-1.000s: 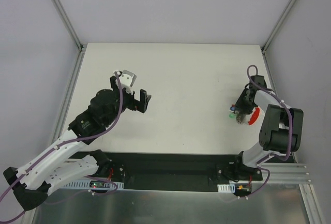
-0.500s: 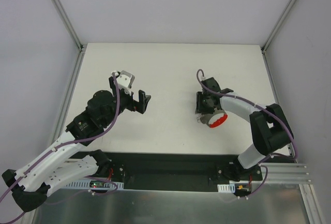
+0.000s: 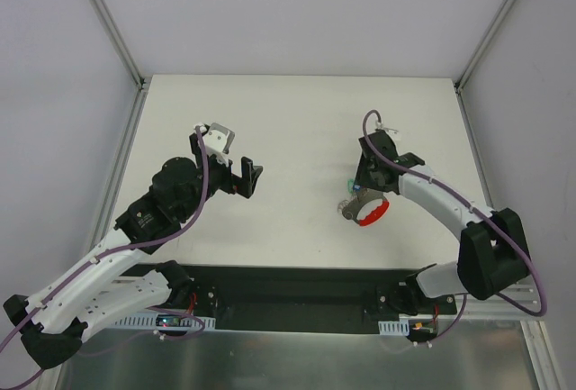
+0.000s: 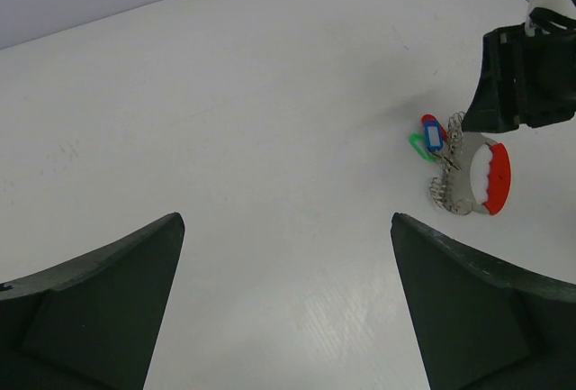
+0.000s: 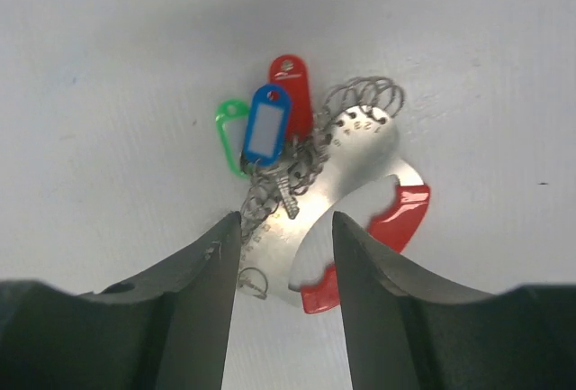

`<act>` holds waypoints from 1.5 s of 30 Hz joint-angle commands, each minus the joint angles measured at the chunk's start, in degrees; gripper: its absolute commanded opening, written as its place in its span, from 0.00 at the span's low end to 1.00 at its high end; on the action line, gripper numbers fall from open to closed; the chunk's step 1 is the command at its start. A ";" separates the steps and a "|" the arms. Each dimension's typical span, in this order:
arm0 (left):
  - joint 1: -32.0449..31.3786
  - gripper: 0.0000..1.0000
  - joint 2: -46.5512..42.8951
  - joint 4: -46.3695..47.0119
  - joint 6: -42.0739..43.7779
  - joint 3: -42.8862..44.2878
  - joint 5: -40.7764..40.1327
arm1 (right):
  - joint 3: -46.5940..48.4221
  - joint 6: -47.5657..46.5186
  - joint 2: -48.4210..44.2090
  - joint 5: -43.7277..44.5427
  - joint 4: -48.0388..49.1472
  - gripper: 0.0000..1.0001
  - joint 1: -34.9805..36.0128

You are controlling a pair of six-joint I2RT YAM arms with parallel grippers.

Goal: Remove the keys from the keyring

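Observation:
The keyring lies flat on the white table: a silvery curved plate with a red band point(image 5: 400, 219) and coiled wire rings point(image 5: 364, 97). The keys hang in a bunch at its top, with red point(image 5: 290, 79), blue point(image 5: 265, 129) and green point(image 5: 227, 133) heads. My right gripper point(image 5: 279, 219) hovers right over it, jaws partly open and astride the silvery plate, with table showing between them. In the top view the keyring point(image 3: 371, 213) sits below the right gripper point(image 3: 363, 192). My left gripper point(image 3: 252, 178) is wide open and empty, well to the left; its wrist view shows the keyring point(image 4: 495, 178) far to the right.
The table's back edge and side rails point(image 3: 135, 79) border the workspace. The right arm's dark gripper body point(image 4: 526, 79) stands just above the keyring in the left wrist view.
The right arm swung from the right edge toward the table's middle and the keyring moved left with it. In the last half second the keyring barely shifted. The left arm stayed still.

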 commanded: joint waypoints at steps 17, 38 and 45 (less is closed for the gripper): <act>-0.66 0.99 -1.34 1.74 -1.07 -0.06 1.64 | -2.08 -6.26 5.29 -10.84 10.18 0.40 -10.76; -0.66 0.99 -1.08 1.74 -1.07 -0.15 1.64 | 0.56 -10.84 10.75 -10.67 11.23 0.07 -0.48; -0.66 0.99 -0.82 1.83 -1.15 -0.15 1.82 | 3.55 -12.24 11.10 -8.74 9.74 0.07 8.57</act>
